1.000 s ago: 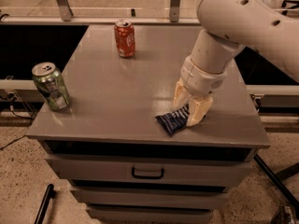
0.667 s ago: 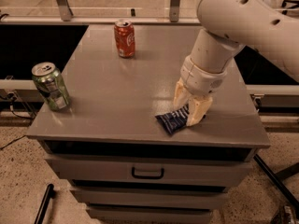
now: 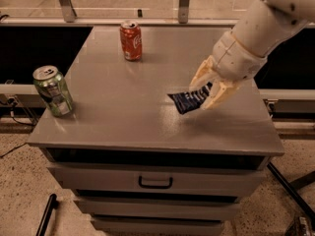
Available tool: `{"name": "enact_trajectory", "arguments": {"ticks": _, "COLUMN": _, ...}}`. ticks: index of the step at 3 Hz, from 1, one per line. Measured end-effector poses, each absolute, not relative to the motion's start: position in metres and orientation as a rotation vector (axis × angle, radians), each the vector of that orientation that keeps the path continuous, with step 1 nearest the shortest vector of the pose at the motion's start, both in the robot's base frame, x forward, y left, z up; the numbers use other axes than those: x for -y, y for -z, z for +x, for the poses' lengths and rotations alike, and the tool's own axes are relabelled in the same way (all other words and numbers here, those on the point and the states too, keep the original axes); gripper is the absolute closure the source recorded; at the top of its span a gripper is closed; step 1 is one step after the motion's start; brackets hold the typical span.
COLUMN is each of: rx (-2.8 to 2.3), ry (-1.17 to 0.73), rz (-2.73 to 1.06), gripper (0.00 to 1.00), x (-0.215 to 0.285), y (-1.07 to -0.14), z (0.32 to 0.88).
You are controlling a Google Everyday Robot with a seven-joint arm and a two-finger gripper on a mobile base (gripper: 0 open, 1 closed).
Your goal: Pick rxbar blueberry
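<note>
- The gripper [image 3: 200,97] comes down at a slant from the right side and hangs low above the right part of the surface [image 3: 123,109], nearer to the right edge than to the middle.
- Its two pale fingers [image 3: 199,79] are closed narrow on one end of the rxbar blueberry [image 3: 184,102], one finger on the far side of the wrapper and one on the near side.
- I think it holds the bar by the end because the bar is flat and thin, and the end gives the fingers something to pinch without scraping the surface.
- The bar is in the gripper, over the right half of the surface, about halfway between the front and back edges.
- Its long axis runs roughly left to right. The free end points to the left edge and a little to the front, and the bar looks tilted, not flat.
- I cannot tell if the free end touches the surface or is just above it.
- The orange soda can [image 3: 131,40] stands upright near the back edge, and the green soda can [image 3: 52,90] stands near the left edge. Both are well apart from the gripper, so the lift looks free.
</note>
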State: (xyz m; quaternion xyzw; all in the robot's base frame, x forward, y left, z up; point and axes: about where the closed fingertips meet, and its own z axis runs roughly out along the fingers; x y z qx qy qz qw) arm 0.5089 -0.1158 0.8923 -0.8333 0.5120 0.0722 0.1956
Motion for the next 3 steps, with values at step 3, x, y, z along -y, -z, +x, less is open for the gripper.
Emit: {"name": "enact_trajectory", "arguments": {"ticks": 3, "rx": -1.385, "ry": -0.268, "rz": -2.147, "gripper": 1.00, "x": 0.1147, "y": -0.9362, "z": 0.5188}}
